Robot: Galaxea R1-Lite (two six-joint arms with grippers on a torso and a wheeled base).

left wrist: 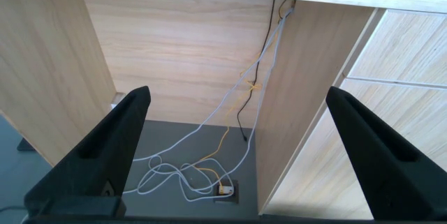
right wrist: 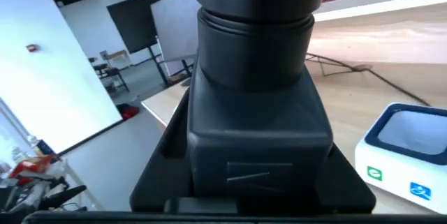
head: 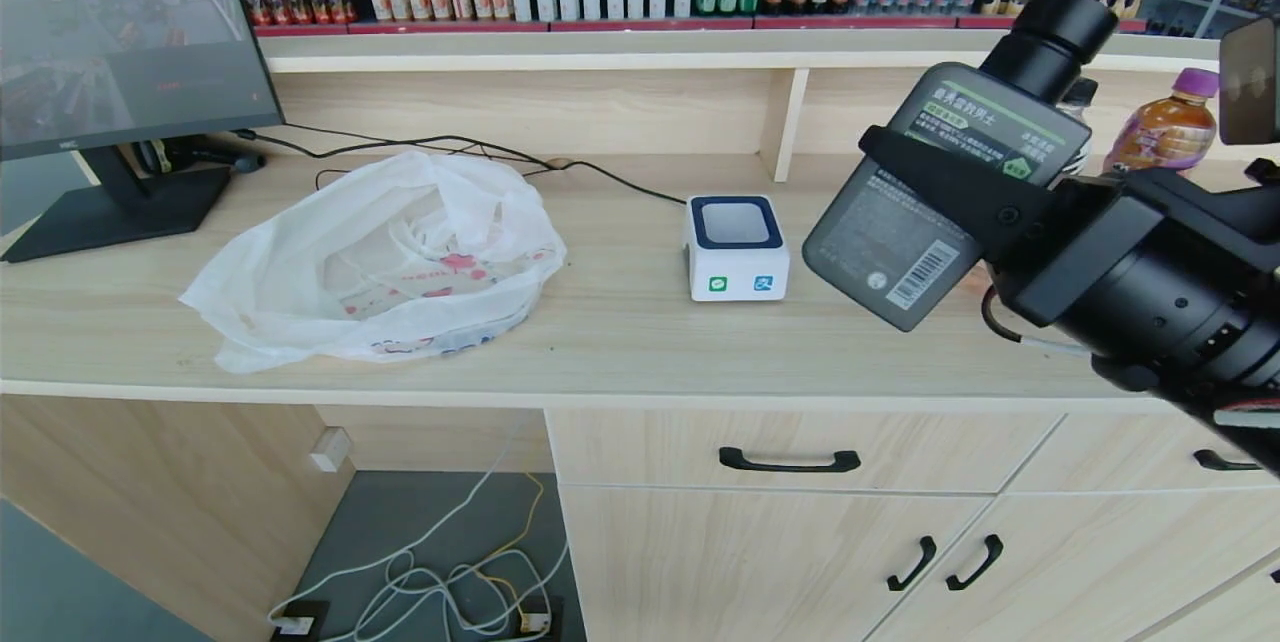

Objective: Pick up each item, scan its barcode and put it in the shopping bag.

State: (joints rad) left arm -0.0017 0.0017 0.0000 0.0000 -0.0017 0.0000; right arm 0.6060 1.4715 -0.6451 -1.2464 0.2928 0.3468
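my right end effector [head: 960, 197] is clamped across the middle of the dark grey flat-sided plastic bottle with a black cap [head: 880, 242], tilted in the air just right of the white cube scanner [head: 736, 247]. it seems stiff, weighty and slick, so a mid-body grip suits. the crumpled white plastic bag [head: 385, 257] lies left of the scanner, which stands between the two.

Right arm [head: 1170, 292]: matte black cylindrical wrist housing with small screws, a thin cable [head: 1000, 332] looped beneath, and a red stripe near its base. Left end effector [left wrist: 237, 98]: two black wedge-shaped fingers [left wrist: 105, 154].
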